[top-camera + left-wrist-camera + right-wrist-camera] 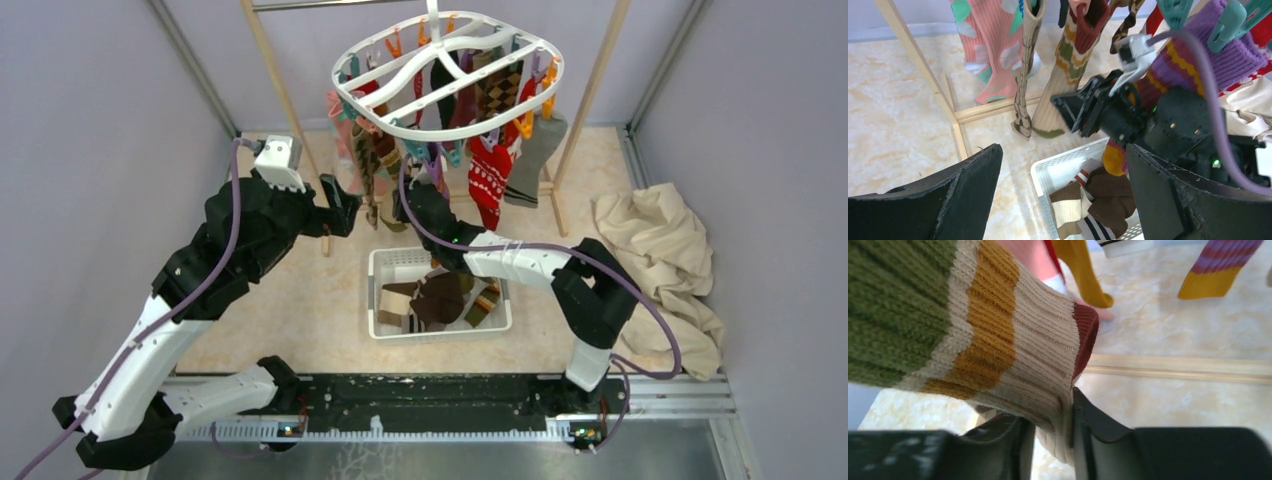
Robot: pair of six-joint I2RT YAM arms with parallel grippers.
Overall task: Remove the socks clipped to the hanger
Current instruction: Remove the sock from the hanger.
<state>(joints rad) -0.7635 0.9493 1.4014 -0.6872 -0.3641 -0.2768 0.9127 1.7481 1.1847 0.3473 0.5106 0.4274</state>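
Both arms reach forward, left hand (1063,155) spread wide, right hand (1054,430) pinched nearly closed

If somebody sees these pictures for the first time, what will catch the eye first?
The white hanger, at the top centre and hung with colourful socks, catches the eye first. Just below it, the right end effector pinches a green, mustard and cream striped sock. A white basket on the floor nearby holds brown socks.

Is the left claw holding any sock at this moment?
No, the left claw is wide open, and nothing lies inside it.
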